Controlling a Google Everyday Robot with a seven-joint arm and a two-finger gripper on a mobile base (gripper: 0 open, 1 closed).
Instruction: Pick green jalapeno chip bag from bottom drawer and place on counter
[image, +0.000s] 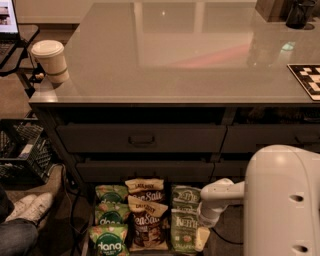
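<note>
hand (202, 238) low, just beside right edge of front pale sage-green crinkly Kettle chip bag (184, 229) | bag in dark charcoal drawer tray (168, 210) | grip: cannot tell

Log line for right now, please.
stage: pre-grasp | gripper: low, at right edge of near green jalapeno chip bag | bag: lying in bottom drawer, not lifted | counter: no chip bag

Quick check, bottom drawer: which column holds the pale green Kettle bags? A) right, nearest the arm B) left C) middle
A: the Kettle bags fill the right column, with the Sea Salt bags in the middle and the dang bags on the left; the gripper hangs low just to the right of the Kettle bags.
</note>
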